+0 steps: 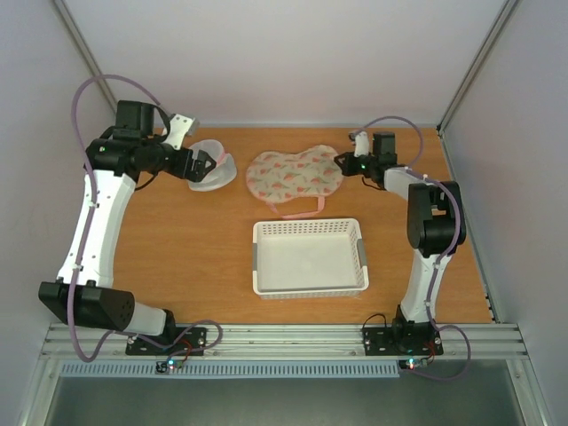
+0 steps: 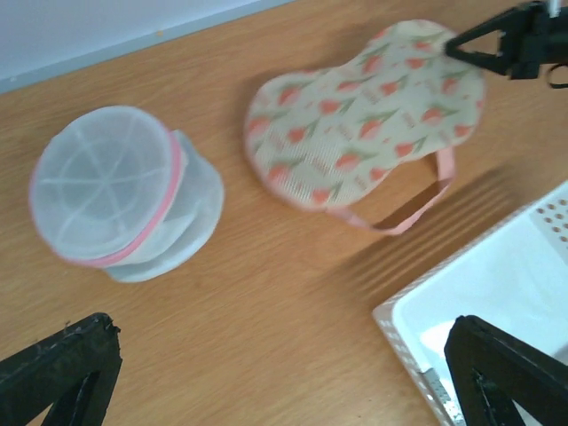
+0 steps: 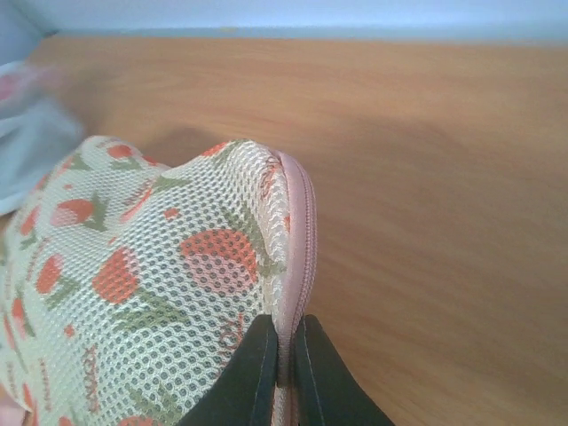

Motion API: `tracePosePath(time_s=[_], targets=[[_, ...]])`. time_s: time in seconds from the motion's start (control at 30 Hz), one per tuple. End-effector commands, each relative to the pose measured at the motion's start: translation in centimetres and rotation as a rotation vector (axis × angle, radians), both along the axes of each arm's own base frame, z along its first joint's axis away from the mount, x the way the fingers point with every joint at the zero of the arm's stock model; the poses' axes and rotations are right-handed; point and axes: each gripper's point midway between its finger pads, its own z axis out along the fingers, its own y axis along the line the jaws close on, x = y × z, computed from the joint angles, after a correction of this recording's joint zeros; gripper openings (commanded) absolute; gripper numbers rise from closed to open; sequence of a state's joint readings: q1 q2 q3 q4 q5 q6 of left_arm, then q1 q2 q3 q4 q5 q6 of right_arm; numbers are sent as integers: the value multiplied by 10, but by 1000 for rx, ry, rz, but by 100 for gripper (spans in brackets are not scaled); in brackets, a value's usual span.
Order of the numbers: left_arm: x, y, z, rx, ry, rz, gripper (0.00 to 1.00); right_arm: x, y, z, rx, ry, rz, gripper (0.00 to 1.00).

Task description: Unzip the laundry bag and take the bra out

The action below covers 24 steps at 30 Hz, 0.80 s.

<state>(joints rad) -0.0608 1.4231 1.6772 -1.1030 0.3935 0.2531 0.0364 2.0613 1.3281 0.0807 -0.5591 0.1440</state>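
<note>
The laundry bag (image 1: 295,172) lies with its right end held up at the back middle of the table, cream with a pink-and-green print, its pink loop strap (image 1: 302,210) toward the basket. It also shows in the left wrist view (image 2: 364,111). My right gripper (image 3: 285,368) is at the bag's right end, shut on the pink zipper trim (image 3: 300,240); it also shows in the top view (image 1: 342,164). My left gripper (image 1: 206,166) is open and empty, above the round white mesh pouch (image 1: 211,173). The bra is hidden.
The round white mesh pouch with a pink rim (image 2: 120,200) sits left of the bag. A white perforated basket (image 1: 309,257) stands in front of the bag, its corner in the left wrist view (image 2: 497,302). White walls enclose the table.
</note>
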Motion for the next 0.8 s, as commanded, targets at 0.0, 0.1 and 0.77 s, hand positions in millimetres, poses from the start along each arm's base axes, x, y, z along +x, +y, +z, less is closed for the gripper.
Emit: tracePosePath(time_s=[0.0, 0.1, 0.77], targets=[[4, -14, 27, -50, -75, -42, 99, -28, 77, 117, -84, -440, 364, 1], [10, -9, 20, -18, -89, -31, 99, -52, 106, 156, -83, -639, 473, 1], [-75, -55, 35, 232, -175, -729, 95, -195, 184, 293, -201, -1342, 872, 1]])
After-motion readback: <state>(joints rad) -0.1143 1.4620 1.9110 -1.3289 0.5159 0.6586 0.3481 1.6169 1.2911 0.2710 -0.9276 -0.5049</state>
